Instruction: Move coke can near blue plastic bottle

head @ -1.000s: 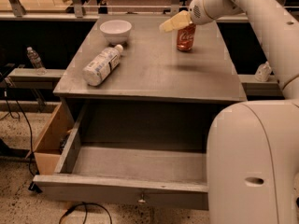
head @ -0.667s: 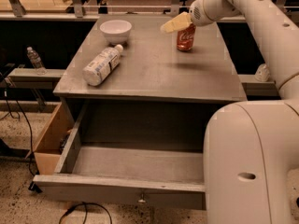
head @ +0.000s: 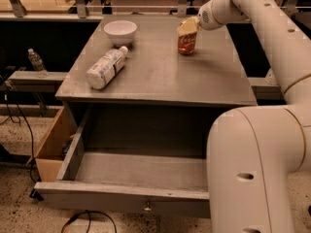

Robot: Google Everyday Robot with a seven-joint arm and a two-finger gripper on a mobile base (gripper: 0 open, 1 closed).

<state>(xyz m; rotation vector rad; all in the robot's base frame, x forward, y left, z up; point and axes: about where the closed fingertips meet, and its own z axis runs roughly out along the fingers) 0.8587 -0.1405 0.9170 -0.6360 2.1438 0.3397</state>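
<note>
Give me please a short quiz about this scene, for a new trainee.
1. True or false: the blue plastic bottle lies on its side on the table.
2. Fill in: the drawer under the table is ____.
3. Where is the gripper? A) at the top of the coke can B) at the blue plastic bottle C) in the drawer
Key: 1 true; 2 open; 3 A.

coke can [head: 187, 43] 1 | blue plastic bottle [head: 106, 68] 1 | bowl [head: 120, 31] 1 | water bottle [head: 36, 62] 1 | gripper [head: 188, 27] 1, atop can
</note>
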